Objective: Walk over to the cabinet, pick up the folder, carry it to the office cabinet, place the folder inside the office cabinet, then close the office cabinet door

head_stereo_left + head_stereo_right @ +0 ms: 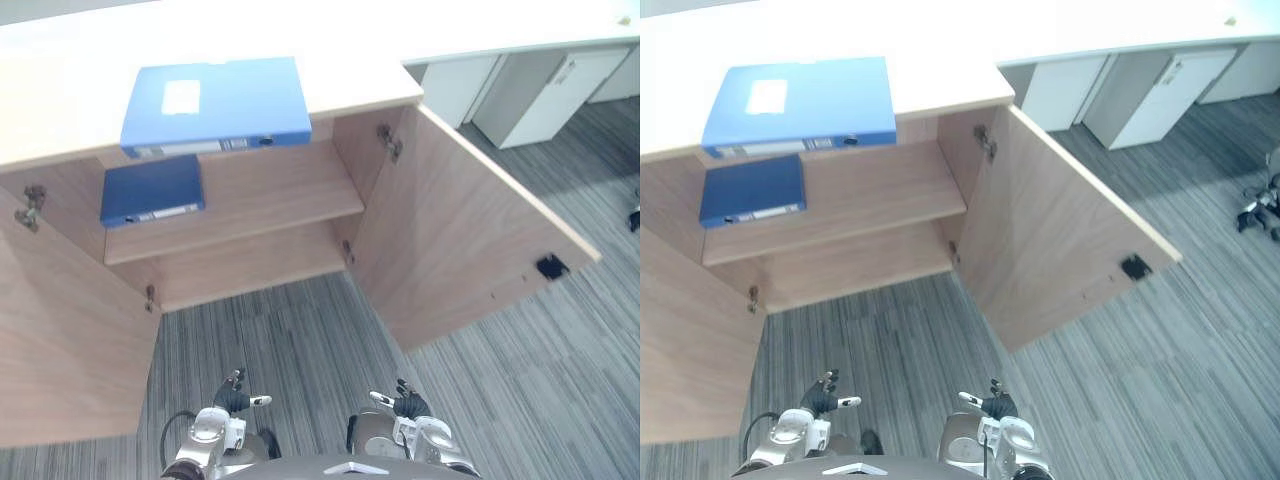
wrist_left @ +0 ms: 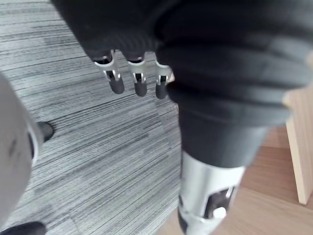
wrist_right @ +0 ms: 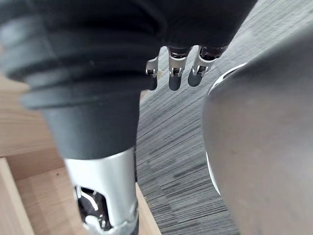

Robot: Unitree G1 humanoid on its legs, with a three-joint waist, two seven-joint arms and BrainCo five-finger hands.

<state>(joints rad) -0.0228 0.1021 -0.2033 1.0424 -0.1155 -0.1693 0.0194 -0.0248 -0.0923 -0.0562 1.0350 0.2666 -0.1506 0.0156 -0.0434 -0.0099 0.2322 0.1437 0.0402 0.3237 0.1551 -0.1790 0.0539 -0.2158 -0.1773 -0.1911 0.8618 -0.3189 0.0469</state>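
Observation:
A large blue folder (image 1: 215,105) lies flat on the white top of the wooden cabinet (image 1: 350,75), its spine towards me. A smaller dark blue folder (image 1: 152,190) lies on the upper shelf (image 1: 280,200) inside, at the left end. Both cabinet doors stand wide open. My left hand (image 1: 232,398) and right hand (image 1: 408,404) hang low over the carpet, well short of the cabinet. In the wrist views the left hand's fingers (image 2: 139,81) and the right hand's fingers (image 3: 175,73) are straight and hold nothing.
The right door (image 1: 450,230) swings far out towards me; the left door (image 1: 60,330) stands out on the other side. Grey striped carpet (image 1: 290,350) lies between them. White cabinets (image 1: 540,90) stand under a white counter at the back right.

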